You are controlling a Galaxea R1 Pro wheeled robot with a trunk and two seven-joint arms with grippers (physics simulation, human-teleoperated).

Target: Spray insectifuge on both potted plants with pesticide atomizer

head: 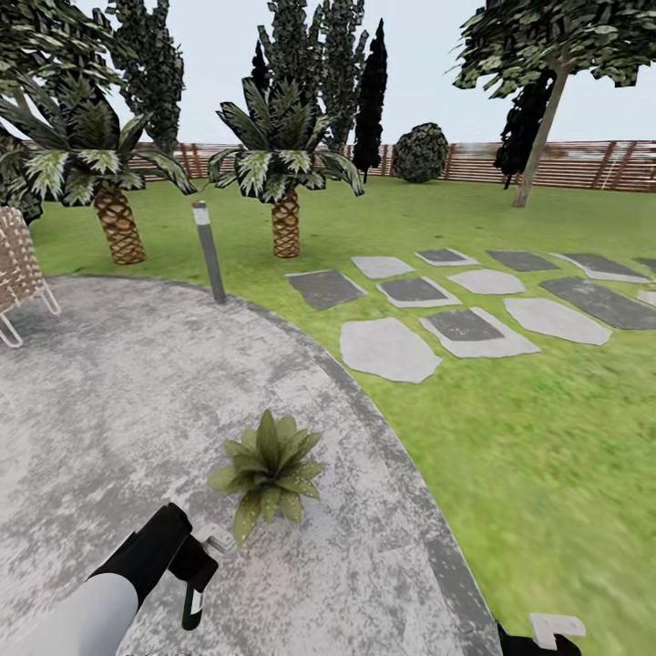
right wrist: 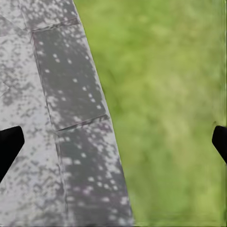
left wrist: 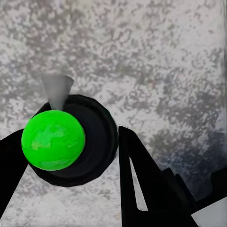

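A: Site first. Lawn (head: pixel 510 437) to the right, stepping stones (head: pixel 474 328) across it, fence (head: pixel 565 164) at the back, two palms (head: pixel 282 173) and a post (head: pixel 210 251) by the patio edge. Round stone patio (head: pixel 118 410) underfoot, chair (head: pixel 18 273) at its far left.

B: And the target?

A: One plant (head: pixel 267 474), a low green rosette, sits on the patio near its right edge, just ahead of the left arm. I can't make out its pot under the leaves.

B: Left tool?

A: Left tool (head: pixel 196 569) closed around the atomizer (head: pixel 193 606); bottle hangs down from the grip, near the plant's closest leaves. The left wrist view looks down its length: green cap (left wrist: pixel 53 140) over the dark body, fingers (left wrist: pixel 137 179) either side, grey stone below.

B: Right tool?

A: Right tool (right wrist: pixel 113 142) spread wide, holding nothing, over the patio border where stone meets grass.

B: How would you spray well from here?

A: My read: the nozzle seems aimed at stone, not leaves. Lift and tilt the bottle so the outlet faces the rosette's centre, keep it close without brushing leaves, then sweep to wet the whole crown.
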